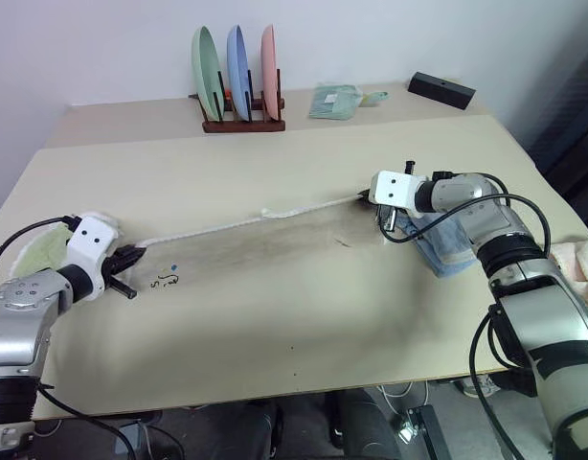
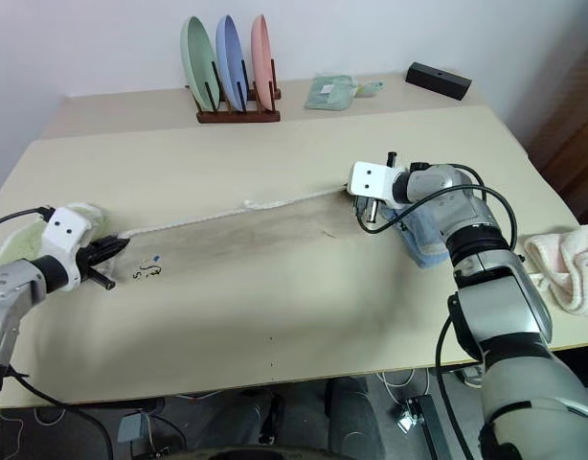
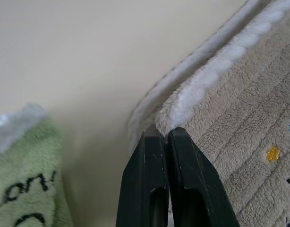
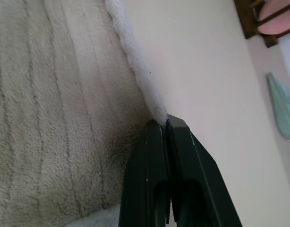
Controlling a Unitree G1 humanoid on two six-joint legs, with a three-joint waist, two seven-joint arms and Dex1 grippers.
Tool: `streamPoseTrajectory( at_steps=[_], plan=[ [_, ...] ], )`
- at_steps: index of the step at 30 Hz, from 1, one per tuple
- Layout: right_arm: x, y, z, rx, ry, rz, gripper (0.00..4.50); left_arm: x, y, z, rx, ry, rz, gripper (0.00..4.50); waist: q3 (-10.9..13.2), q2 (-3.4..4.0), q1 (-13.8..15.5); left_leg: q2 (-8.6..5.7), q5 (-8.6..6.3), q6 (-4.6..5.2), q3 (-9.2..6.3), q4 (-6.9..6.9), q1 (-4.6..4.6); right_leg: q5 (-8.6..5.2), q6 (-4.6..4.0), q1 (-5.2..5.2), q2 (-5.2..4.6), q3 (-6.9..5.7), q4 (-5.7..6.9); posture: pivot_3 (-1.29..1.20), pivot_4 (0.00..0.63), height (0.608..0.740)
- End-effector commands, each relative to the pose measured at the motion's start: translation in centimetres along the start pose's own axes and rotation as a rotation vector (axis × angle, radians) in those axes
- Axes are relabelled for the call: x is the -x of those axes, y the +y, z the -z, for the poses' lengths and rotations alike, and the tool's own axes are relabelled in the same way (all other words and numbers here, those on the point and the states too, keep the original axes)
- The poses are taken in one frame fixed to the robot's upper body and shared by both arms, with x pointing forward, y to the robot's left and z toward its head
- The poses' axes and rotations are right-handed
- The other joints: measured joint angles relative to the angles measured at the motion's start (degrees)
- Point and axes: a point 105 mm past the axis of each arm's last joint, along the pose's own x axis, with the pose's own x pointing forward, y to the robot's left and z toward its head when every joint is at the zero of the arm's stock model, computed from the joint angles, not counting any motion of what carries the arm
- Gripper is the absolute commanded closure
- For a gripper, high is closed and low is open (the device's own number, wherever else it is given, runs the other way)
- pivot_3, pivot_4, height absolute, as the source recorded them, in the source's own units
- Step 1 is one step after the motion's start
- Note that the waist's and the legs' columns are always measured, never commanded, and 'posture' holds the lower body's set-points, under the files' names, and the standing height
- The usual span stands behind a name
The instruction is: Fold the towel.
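The beige towel (image 1: 275, 254) is held up by its far edge, stretched between my two grippers. Its white trimmed edge (image 1: 227, 226) runs along the far side, and a small dark embroidered mark (image 1: 166, 281) sits near its left end. My left gripper (image 1: 139, 254) is at the towel's left end, shut on the white-edged corner; in the left wrist view its fingertips (image 3: 165, 132) pinch the trim. At the towel's far right corner my right gripper (image 1: 364, 197) is shut as well. In the right wrist view its tips (image 4: 162, 124) clamp the end of the white edge.
A light green cloth (image 1: 45, 251) lies under my left arm, a light blue towel (image 1: 447, 247) under my right forearm. At the back stand a rack of three plates (image 1: 238, 72), a pale green packet (image 1: 337, 101) and a black box (image 1: 441, 89). A pink-white cloth (image 2: 572, 264) hangs off the table's right edge.
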Motion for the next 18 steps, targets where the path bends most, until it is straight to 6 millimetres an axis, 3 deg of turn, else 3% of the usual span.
streamPoseTrajectory(
  at_steps=[1, 4, 6, 9, 12, 13, 18],
  plan=[
    [0.9, -2.7, -0.5, 0.086, 0.020, 0.114, 2.80, 0.6, 1.7, -1.2, -0.008, -0.041, -0.086, 2.68, 0.0, 0.00, 0.0, 0.00, 0.00, 0.00, 0.00, 0.00, 0.00, 0.00, 0.00, -0.01, 0.00, 0.00, 0.01, 0.00, 0.150, 0.740],
    [2.2, -3.7, -0.1, 0.103, 0.030, 0.167, 1.38, 0.9, 2.5, -1.4, -0.028, -0.054, -0.155, 1.29, 0.0, 0.00, 0.1, -0.01, 0.00, 0.00, 0.00, 0.00, -0.01, 0.00, 0.00, -0.01, 0.00, 0.02, 0.01, 0.00, 0.150, 0.740],
    [3.3, -4.0, 0.2, 0.096, 0.030, 0.196, 1.35, 1.2, 2.5, -2.1, -0.023, -0.094, -0.175, 0.27, 0.0, 0.01, 0.2, -0.02, 0.00, 0.00, 0.00, 0.01, -0.03, 0.00, 0.00, -0.02, -0.01, 0.02, 0.00, 0.00, 0.150, 0.740],
    [5.1, -4.3, 0.5, -0.012, -0.005, 0.251, 1.35, 1.6, 2.2, -3.8, -0.014, -0.189, -0.201, 0.27, 0.0, -0.02, 0.3, -0.02, 0.00, 0.00, -0.01, 0.01, -0.03, 0.00, 0.00, 0.00, -0.01, 0.01, -0.03, 0.00, 0.150, 0.740],
    [7.2, -3.1, -0.4, -0.289, -0.121, 0.252, 0.53, 1.9, 0.7, -6.7, 0.010, -0.337, -0.171, 0.20, 0.0, -0.04, 0.5, 0.00, 0.00, 0.00, -0.04, 0.04, -0.02, 0.00, 0.01, 0.07, -0.02, 0.00, -0.05, 0.00, 0.150, 0.740],
    [7.7, -2.5, -1.1, -0.370, -0.163, 0.241, 0.01, 1.8, 0.1, -7.3, 0.015, -0.358, -0.153, 0.20, 0.0, -0.04, 0.5, 0.01, 0.00, 0.00, -0.04, 0.06, -0.05, 0.01, 0.01, 0.06, -0.02, 0.00, -0.06, 0.00, 0.150, 0.740],
    [9.1, 4.2, -4.1, -0.827, -0.280, 0.055, 0.01, 0.4, -7.3, -9.4, -0.034, -0.422, 0.171, 0.20, -0.1, 0.02, 0.8, 0.02, -0.01, 0.02, -0.03, 0.11, -0.02, 0.01, 0.02, 0.09, -0.04, 0.03, 0.03, 0.00, 0.150, 0.740]
  ],
)
